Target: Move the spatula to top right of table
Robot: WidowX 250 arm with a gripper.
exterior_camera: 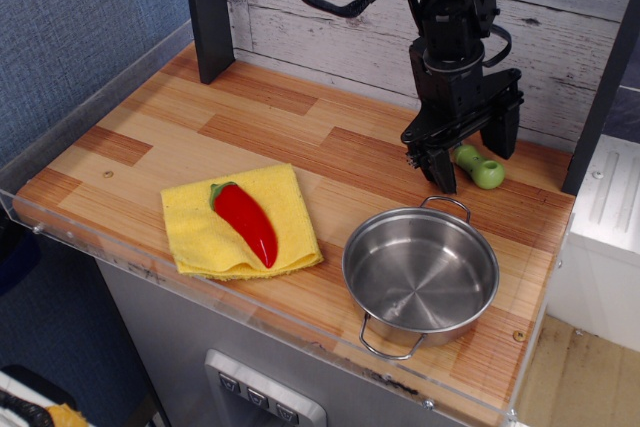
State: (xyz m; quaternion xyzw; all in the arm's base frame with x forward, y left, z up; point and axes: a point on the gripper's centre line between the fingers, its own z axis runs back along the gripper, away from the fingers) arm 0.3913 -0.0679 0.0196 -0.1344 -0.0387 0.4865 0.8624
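The spatula [480,168] lies on the wooden table [300,137] at its far right, near the back wall. Only its knobby light-green handle shows; the blade is hidden behind the gripper. My gripper [475,155] hangs just above it with its two black fingers spread wide, one on each side of the handle. It is open and holds nothing.
A steel pot [421,273] with two loop handles stands at the front right, just in front of the gripper. A red pepper [246,220] lies on a yellow cloth [238,221] at the front middle. A dark post [207,9] stands at the back left.
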